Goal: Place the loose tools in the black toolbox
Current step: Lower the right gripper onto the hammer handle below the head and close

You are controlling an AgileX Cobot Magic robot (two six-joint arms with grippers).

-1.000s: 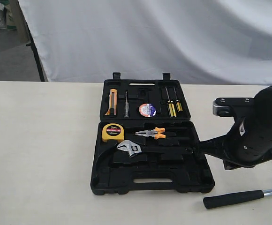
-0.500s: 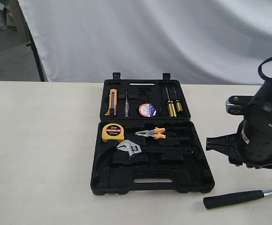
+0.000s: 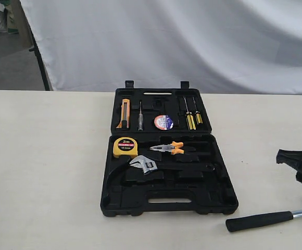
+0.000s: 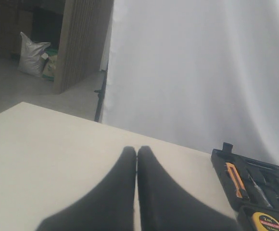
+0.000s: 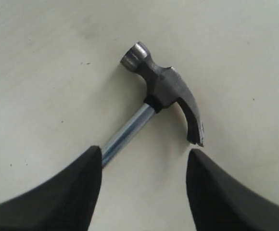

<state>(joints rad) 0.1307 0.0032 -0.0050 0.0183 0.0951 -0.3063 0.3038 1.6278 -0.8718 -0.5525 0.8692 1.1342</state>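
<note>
The black toolbox (image 3: pixel 219 188) lies open mid-table. In its near half rests the silver adjustable wrench (image 3: pixel 143 164); the small tape roll (image 3: pixel 163 122) sits in the far half. Right of the box, near the front edge, lies the claw hammer, showing its black handle (image 3: pixel 259 221) and steel shaft. In the right wrist view my right gripper (image 5: pixel 144 153) is part open well above the table, the hammer head (image 5: pixel 168 90) beyond its tips and the shaft passing by one finger (image 5: pixel 77 187). My left gripper (image 4: pixel 136 151) is shut on nothing, left of the toolbox (image 4: pixel 222 161).
A yellow tape measure (image 3: pixel 125 147) and orange-handled pliers (image 3: pixel 167 148) lie in the near half. An orange knife (image 3: pixel 125 112) and screwdrivers (image 3: pixel 191 117) fill the far half. My right arm (image 3: pixel 299 164) shows at the right edge. A white curtain hangs behind the table.
My right arm has swung rightward, away from the toolbox's right side, and is now mostly out of the exterior view. The tools and the box have not moved.
</note>
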